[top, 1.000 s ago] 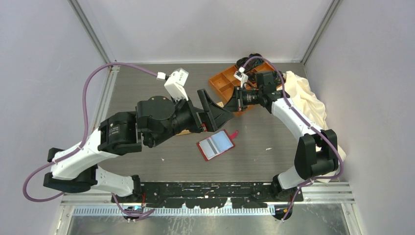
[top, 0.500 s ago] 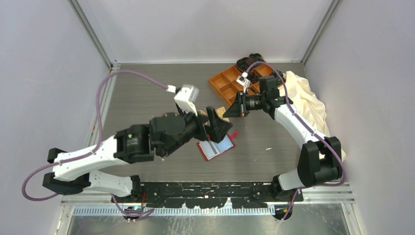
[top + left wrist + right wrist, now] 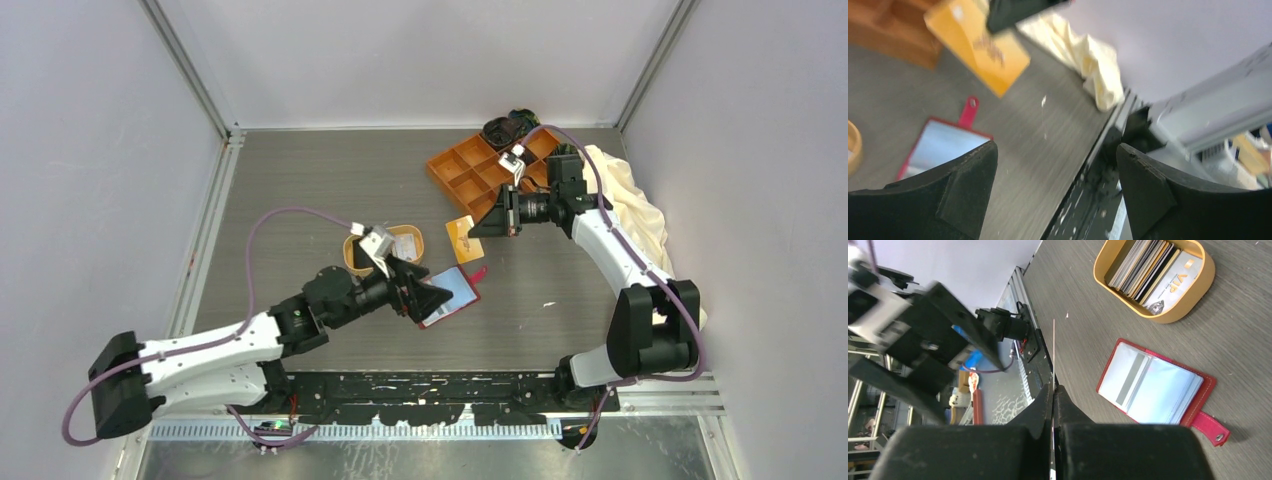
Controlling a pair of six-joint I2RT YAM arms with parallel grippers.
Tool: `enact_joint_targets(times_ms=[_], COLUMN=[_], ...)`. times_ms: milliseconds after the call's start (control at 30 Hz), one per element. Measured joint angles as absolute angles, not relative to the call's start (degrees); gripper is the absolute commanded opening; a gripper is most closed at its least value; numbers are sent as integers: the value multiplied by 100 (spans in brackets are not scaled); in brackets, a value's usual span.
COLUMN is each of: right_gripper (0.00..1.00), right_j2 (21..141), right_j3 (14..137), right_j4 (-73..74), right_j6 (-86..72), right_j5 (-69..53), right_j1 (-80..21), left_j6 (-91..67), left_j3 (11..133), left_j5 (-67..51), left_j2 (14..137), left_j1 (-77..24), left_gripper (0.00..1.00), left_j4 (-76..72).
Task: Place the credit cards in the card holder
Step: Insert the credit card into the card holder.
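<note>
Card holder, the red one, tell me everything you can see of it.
The card holder lies open and flat on the grey table, red leather-like rim framing pale blue slots, a grey stripe on one half. Its snap tab with a metal stud sticks out sideways. The open left gripper hangs high above it, not touching it.

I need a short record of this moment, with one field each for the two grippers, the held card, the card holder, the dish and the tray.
left gripper: open, empty, high above the card holder
right gripper: shut on the tan-gold card
tan-gold card: held by one edge, between tray and holder
card holder: lies open on the table, blue lining up
oval tan dish: holds several cards standing on edge
orange tray: behind the right gripper, contents unclear
</note>
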State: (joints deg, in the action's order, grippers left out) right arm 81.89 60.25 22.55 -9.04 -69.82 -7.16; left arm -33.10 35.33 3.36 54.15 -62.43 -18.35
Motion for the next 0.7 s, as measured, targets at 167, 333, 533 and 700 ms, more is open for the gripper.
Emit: enact_joint_targets(times_ms=[167,333,533,700], right_gripper=[1,1,1,1], right_j2=[8237,8237,8263,8318], right_j3=[6184,6184,6184,6184], right_j4=[2788,2891,2897,2904], right_j6=[-510,-462,-467,-469], right_j5=[-6973,-6982,-7057,-7126], right_j1=[-670,-633,-626,-628], left_j6=[-3527,-3754,-4042,-4316], left_j3=[2311,1507,1317,1275], left_j5=[-34,-60,-279,-480], left_j2=[5909,6425,7236,7756], left_j1=[-6233,-6219,-6125,-6016], left_gripper=[89,89,100,100], left_j4=[-3107,-4628,-6121,-7059])
